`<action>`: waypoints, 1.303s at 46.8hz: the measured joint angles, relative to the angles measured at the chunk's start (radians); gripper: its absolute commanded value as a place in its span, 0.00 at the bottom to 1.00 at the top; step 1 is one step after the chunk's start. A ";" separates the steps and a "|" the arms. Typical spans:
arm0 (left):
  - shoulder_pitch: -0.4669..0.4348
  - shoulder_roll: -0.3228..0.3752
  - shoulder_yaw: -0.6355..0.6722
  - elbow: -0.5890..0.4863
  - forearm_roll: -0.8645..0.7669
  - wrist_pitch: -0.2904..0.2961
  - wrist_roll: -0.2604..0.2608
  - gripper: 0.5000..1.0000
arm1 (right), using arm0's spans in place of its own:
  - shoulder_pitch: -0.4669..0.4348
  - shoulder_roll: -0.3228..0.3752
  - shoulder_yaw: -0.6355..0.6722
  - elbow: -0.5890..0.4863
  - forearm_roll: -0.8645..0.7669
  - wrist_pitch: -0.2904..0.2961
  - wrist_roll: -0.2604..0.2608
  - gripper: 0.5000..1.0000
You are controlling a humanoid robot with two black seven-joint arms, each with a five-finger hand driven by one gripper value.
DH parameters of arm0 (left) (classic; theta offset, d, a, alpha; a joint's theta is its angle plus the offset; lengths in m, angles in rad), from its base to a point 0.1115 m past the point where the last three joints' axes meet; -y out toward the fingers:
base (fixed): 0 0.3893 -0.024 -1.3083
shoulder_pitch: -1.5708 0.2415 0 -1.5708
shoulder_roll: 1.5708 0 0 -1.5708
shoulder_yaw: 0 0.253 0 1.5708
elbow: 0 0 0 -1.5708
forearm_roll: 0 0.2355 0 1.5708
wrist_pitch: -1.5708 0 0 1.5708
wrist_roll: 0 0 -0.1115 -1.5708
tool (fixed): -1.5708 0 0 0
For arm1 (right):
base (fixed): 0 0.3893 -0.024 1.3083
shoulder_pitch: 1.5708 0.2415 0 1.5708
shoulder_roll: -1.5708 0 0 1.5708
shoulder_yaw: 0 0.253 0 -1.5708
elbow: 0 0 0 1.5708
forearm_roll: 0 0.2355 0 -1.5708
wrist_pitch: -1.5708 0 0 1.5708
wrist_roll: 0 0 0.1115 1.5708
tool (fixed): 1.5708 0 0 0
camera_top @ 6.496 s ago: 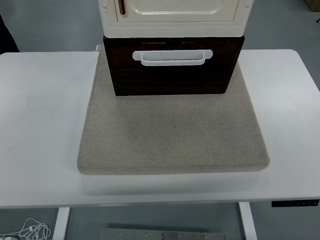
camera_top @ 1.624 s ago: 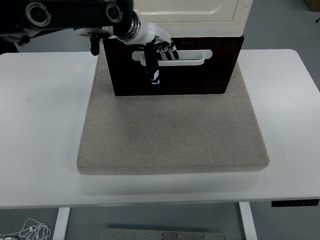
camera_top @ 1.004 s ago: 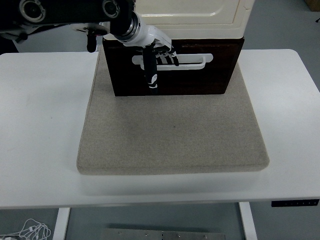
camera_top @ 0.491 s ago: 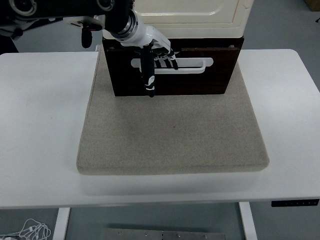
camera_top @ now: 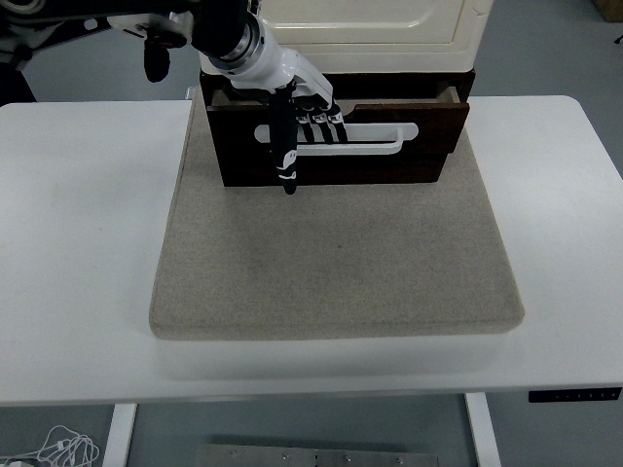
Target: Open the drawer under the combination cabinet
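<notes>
A cream cabinet (camera_top: 365, 29) stands on a dark brown drawer unit at the back of a grey mat. The drawer (camera_top: 389, 122) is pulled out a short way, with a gap showing along its top edge. Its white bar handle (camera_top: 375, 139) runs across the drawer front. My left hand (camera_top: 302, 122) comes in from the upper left. Its fingers (camera_top: 321, 122) are curled over the left part of the handle and its thumb (camera_top: 285, 146) points down in front of the drawer. My right arm is out of view.
The grey felt mat (camera_top: 336, 258) covers the middle of the white table (camera_top: 78, 253). A black control panel (camera_top: 574, 395) sits under the table's front right edge. White cables (camera_top: 58, 449) lie on the floor at the lower left.
My left hand came in, hooked the handle and moved toward me. The drawer front has slid out from flush to a short way open.
</notes>
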 measured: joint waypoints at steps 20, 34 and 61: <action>-0.001 0.006 -0.002 -0.014 0.000 -0.025 0.000 1.00 | 0.000 0.000 0.000 0.000 0.000 0.000 0.000 0.85; 0.000 0.008 -0.015 -0.015 -0.002 -0.047 -0.001 1.00 | 0.000 0.000 0.000 0.000 0.000 0.000 0.000 0.85; 0.000 0.026 -0.054 -0.022 -0.005 -0.105 -0.002 1.00 | 0.000 0.000 0.000 0.000 0.000 0.000 0.000 0.85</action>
